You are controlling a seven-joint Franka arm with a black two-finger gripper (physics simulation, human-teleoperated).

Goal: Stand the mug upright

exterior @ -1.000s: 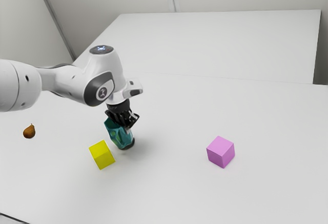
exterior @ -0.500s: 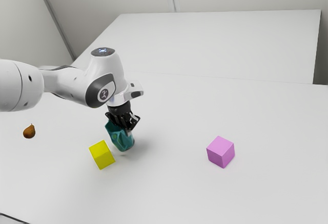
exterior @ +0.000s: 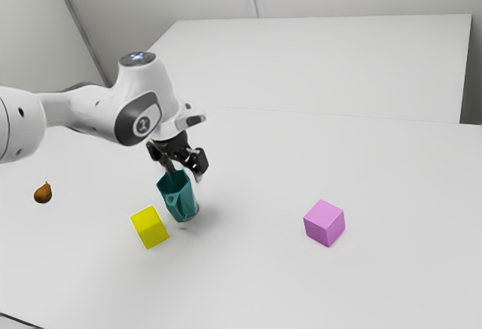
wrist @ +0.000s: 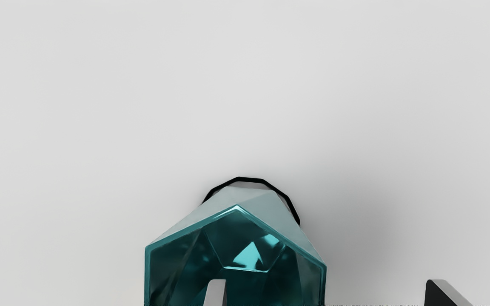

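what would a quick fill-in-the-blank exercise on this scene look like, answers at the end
The nearer cube to the mug is ____ in color.
The pink cube lies toward the exterior view's ____ from the mug.
The mug's mouth faces ____.
The gripper is ____, not shut.

Missing words: yellow; right; up; open.

Claw (exterior: 184, 174) wide open (and slightly aslant)
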